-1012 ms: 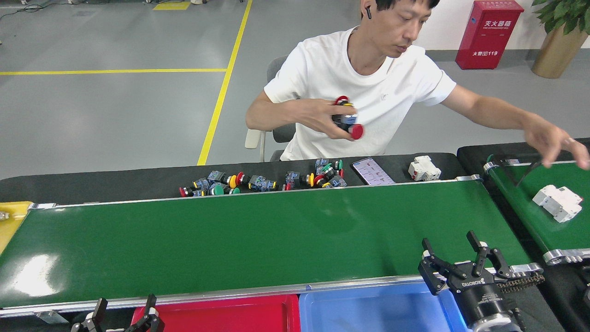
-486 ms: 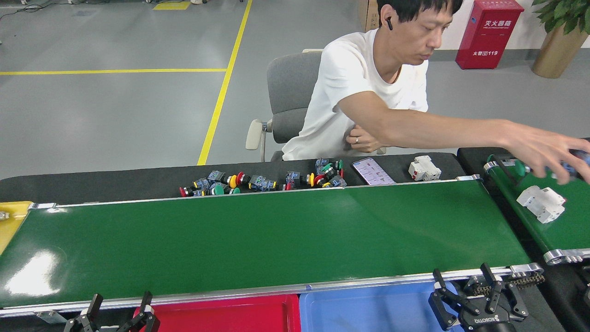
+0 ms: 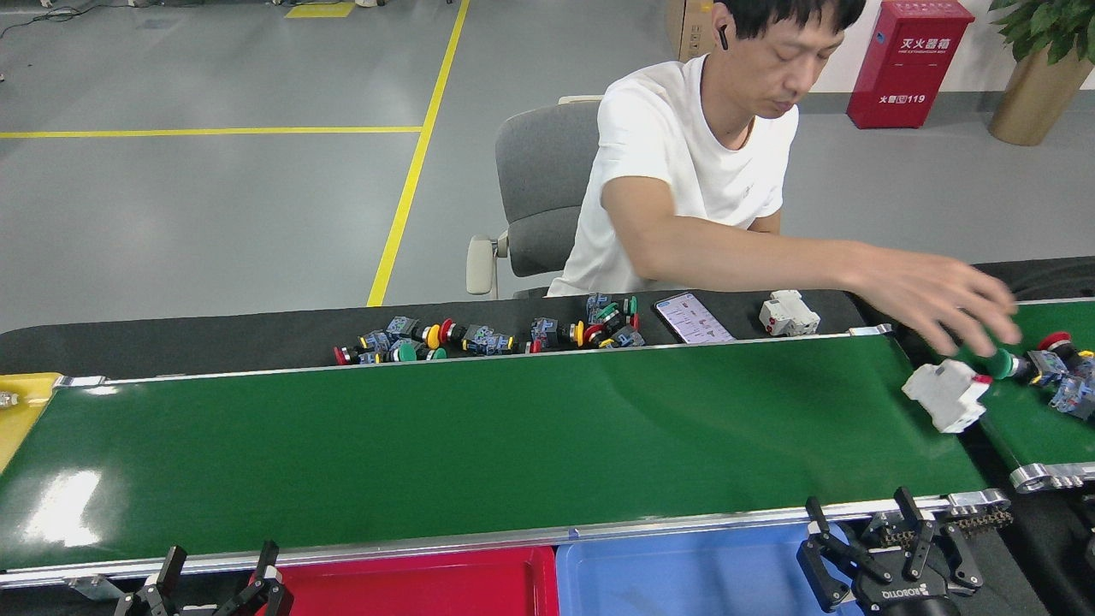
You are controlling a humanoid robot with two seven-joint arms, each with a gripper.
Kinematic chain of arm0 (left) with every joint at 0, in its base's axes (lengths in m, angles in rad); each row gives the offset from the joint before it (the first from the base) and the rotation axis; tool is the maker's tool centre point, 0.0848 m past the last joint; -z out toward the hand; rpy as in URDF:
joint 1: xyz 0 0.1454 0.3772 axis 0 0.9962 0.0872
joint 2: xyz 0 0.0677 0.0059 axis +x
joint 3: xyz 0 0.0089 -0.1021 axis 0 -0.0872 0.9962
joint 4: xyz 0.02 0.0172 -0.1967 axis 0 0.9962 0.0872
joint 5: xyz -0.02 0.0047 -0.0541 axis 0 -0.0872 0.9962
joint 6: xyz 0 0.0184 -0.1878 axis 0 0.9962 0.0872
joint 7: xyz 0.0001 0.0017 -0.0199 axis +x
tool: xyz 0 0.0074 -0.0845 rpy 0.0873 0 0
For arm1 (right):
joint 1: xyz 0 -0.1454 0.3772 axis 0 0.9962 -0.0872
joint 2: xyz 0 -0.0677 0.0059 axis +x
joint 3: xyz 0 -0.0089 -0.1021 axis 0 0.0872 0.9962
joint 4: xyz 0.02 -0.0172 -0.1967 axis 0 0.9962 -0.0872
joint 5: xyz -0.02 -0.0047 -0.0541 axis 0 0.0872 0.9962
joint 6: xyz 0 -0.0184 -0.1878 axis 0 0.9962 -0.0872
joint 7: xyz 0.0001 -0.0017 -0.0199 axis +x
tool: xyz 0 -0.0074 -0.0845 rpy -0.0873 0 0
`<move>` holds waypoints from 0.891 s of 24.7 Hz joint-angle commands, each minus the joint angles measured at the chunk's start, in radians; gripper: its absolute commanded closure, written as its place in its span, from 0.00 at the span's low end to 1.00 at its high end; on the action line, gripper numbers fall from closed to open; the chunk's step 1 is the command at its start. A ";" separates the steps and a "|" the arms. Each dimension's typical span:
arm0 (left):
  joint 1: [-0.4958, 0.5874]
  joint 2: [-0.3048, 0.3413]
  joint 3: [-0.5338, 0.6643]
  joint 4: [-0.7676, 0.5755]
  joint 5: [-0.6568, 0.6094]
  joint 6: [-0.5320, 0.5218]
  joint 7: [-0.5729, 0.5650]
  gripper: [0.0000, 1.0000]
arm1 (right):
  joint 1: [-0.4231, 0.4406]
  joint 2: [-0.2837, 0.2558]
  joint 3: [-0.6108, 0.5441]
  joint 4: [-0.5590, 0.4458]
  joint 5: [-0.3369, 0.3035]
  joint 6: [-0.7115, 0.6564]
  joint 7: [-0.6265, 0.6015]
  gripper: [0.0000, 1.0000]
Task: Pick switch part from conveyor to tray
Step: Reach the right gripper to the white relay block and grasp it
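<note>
**White switch part arriving at the belt's right end**

The switch part (image 3: 944,394) is a small white blocky module with stepped faces and square edges. It lies tilted across the gap where the shorter feed belt (image 3: 1039,428) meets the right end of the conveyor (image 3: 479,445), just below the person's outstretched hand (image 3: 941,299). It looks like a moulded plastic housing: I judge it light and rigid, not fragile under a moderate squeeze, though the smooth shell could slip if I pinch a corner. The best hold is probably across its two flat long sides, near the middle, so that it does not twist out.

My right fingers (image 3: 867,539) stand apart and empty, low over the blue tray (image 3: 684,582) at the conveyor's near rail, well apart from the part. My left fingers (image 3: 218,577) are also spread and empty, beside the red tray (image 3: 428,586).

Coloured push-button switches (image 3: 1048,364) lie on the feed belt beyond the white part, and more sit in a heap (image 3: 488,338) on the bench (image 3: 171,338) behind the conveyor.
</note>
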 commanded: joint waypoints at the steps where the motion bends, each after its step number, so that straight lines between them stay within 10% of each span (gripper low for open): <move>1: 0.000 -0.001 0.002 -0.011 0.003 0.006 -0.026 0.00 | -0.007 -0.001 -0.006 -0.014 -0.003 0.002 -0.001 0.00; 22: -0.023 0.005 -0.007 -0.011 0.000 -0.001 -0.020 0.00 | -0.251 -0.034 -0.054 0.281 -0.002 -0.001 0.096 0.00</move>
